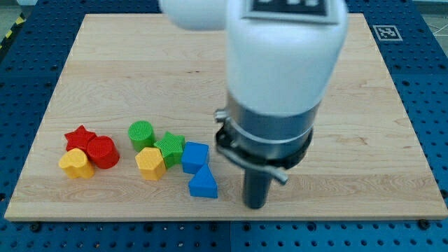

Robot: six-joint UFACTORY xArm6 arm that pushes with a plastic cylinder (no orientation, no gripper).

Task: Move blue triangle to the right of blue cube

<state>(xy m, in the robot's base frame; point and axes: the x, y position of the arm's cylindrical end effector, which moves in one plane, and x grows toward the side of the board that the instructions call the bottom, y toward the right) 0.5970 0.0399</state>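
My tip is being held bare on the board, gripping nothing, right of the blue triangle. The triangle is lying just below the blue cube. Approach judged underway; repositioning to the triangle's lower left is being called for.

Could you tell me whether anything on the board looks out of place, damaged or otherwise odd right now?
Nothing stands out. The blocks sit intact in two clusters near the view's bottom left. The blue triangle lies just below the blue cube, not yet at its right, and my tip rests right of the triangle.
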